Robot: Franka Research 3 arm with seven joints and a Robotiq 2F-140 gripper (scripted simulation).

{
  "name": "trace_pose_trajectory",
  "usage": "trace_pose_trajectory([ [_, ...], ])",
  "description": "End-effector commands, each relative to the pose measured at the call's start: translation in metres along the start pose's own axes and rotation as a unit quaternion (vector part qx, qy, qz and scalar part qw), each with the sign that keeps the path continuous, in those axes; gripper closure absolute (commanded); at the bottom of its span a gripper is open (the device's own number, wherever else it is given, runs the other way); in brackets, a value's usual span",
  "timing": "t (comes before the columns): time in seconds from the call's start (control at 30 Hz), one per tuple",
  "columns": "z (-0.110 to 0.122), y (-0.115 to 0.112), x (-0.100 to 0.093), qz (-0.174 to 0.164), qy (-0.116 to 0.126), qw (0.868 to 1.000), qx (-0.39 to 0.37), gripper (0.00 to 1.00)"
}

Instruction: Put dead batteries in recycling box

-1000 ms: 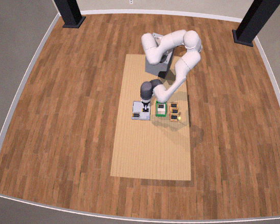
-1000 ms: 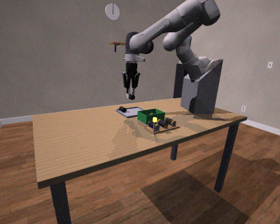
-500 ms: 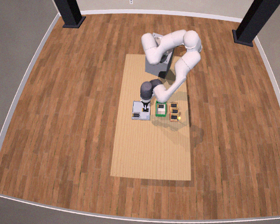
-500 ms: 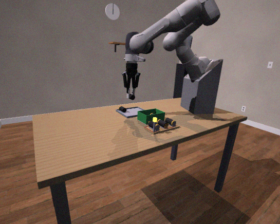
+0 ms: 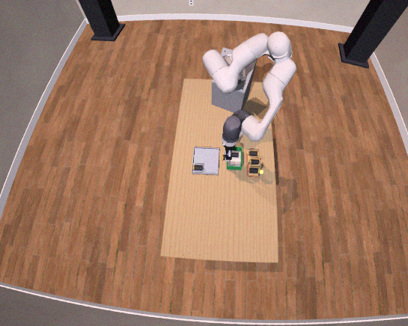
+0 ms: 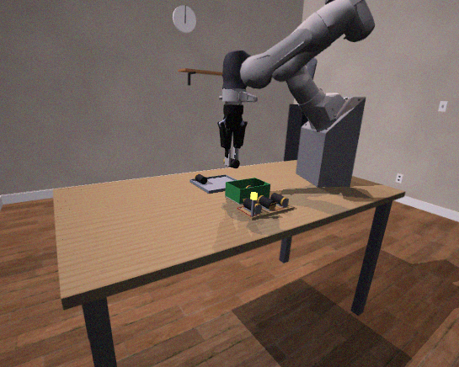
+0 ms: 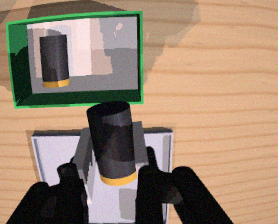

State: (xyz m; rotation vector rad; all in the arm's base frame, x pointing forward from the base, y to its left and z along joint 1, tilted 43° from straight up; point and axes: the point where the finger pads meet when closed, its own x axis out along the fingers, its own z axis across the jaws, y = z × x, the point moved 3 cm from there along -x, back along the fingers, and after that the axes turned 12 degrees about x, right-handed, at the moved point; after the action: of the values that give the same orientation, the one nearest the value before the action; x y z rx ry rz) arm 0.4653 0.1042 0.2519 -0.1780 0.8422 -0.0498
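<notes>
My gripper [image 5: 229, 155] [image 6: 232, 160] [image 7: 114, 138] is shut on a black battery [image 6: 235, 164] [image 7: 111, 137] with a yellow end band. It holds the battery level above the tray side of the green recycling box [image 5: 234, 167] [image 6: 239, 192] [image 7: 80, 98], which stands upright. Another battery [image 7: 55, 57] lies inside the box. A battery [image 5: 198, 167] [image 6: 200, 178] lies in a corner of the pale tray [image 5: 207, 153] [image 6: 221, 183] [image 7: 51, 150]. Three batteries sit in the holder [image 6: 288, 208], and its bulb [image 5: 261, 172] [image 6: 253, 196] shows bright yellow. The box's contents are partly hidden in the top and exterior views.
The tray and holder flank the box on the wooden table [image 5: 218, 217] [image 6: 153, 227]. The holder is close to the table's long edge. The arm's grey pedestal [image 5: 227, 98] [image 6: 328, 160] stands at one end of the table.
</notes>
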Motion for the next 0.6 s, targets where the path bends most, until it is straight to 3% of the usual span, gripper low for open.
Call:
trace_pose_trajectory([
  [0.0,-0.010,0.025,-0.001,-0.005,-0.006,0.998,0.066,0.84],
  [0.13,-0.021,0.056,-0.001,-0.005,-0.006,0.998,0.066,0.84],
  [0.57,-0.022,0.058,0.000,-0.005,-0.006,0.996,0.089,0.84],
])
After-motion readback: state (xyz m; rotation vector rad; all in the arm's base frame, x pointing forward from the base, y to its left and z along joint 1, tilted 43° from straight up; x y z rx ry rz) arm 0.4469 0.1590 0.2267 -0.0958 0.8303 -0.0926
